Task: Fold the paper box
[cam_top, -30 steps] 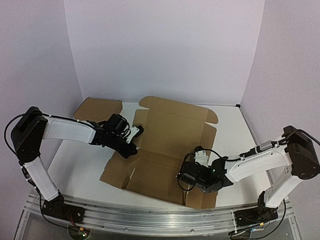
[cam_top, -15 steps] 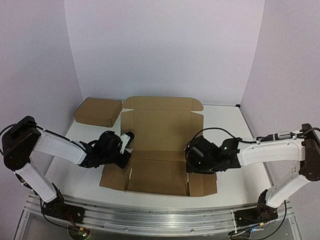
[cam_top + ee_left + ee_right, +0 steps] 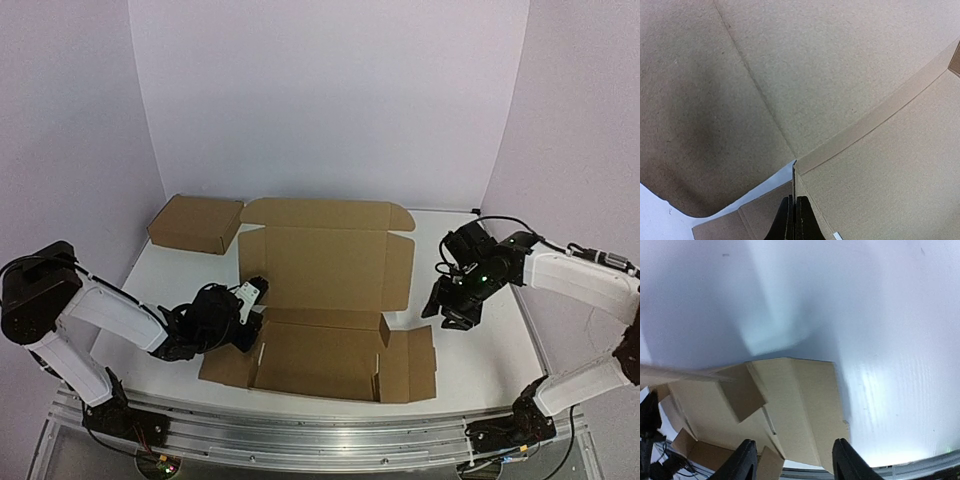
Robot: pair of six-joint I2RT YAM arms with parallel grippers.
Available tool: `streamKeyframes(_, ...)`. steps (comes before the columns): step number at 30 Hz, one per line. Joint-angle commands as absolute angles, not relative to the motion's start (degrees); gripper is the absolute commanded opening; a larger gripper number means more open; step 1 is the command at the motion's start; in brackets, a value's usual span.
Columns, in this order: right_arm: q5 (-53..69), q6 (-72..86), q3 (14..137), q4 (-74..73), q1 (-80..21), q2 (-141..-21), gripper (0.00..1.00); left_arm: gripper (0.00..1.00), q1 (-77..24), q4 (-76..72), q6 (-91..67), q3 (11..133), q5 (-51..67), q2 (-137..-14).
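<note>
Lying part-folded on the white table (image 3: 490, 370), the plain brown die-cut cardboard paper box (image 3: 325, 265) is shown with its rear panel and round-cornered lid strip raised, while the flaps at its left and right ends are spread flat. A smaller, closed brown cardboard box (image 3: 197, 222) is seen just beyond the paper box's far-left corner. The left gripper (image 3: 247, 298) is placed at the paper box's left wall, and its black fingers (image 3: 786, 220) are pressed together on a thin upright edge of cardboard there, as the left wrist view shows. The right gripper (image 3: 438, 305) is held just off the paper box's right side and appears apart from it; its two fingers (image 3: 745, 462) are spread, with nothing caught between them. Trouble from here is judged most likely at that single pinch: a narrow hold on thin board could be lost if the wall is pulled sideways, and the raised rear panel might then be let fall back flat. The wall could also be creased off its scored line if it is bent while only one end is supported. When the flat right flap is approached, the light paper box could be shoved or swung about the pinched corner rather than folded, since nothing else is seen to pin it down. A flap lifted out of order might be left outside the wall, so that the lid could not be tucked in.
</note>
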State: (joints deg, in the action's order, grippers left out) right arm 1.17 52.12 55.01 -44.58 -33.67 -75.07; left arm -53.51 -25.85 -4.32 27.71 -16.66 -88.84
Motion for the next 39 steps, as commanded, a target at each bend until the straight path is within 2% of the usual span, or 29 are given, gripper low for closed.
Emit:
streamKeyframes(1,9.7,43.1,52.3,-49.2,-25.0,-78.7,0.44,0.0,-53.5,-29.7,-3.6,26.8,-19.0,-87.7)
streamKeyframes(7,18.9,42.2,38.7,-42.3,-20.7,-76.7,0.37,0.0,-53.5,-30.5,-3.4,26.1,-18.8,-87.3)
streamKeyframes(11,28.3,48.5,28.2,-22.9,-20.8,-75.6,0.37,0.0,-53.5,-30.5,-3.4,26.3,-18.7,-88.3)
streamKeyframes(18,34.3,62.4,10.8,16.2,-22.1,-75.9,0.42,0.0,-53.5,-30.4,-3.3,26.6,-18.4,-88.9)
streamKeyframes(25,35.4,67.7,7.2,39.4,-23.4,-80.2,0.53,0.0,-53.6,-30.0,-3.1,27.2,-17.8,-90.1)
streamKeyframes(30,33.9,66.8,9.7,43.1,-28.5,-82.4,0.61,0.0,-53.6,-29.8,-2.8,27.6,-17.9,-90.4)
streamKeyframes(39,26.5,66.6,10.6,41.6,-33.4,-77.2,0.68,0.0,-53.6,-29.7,-2.8,27.7,-17.7,-90.7)
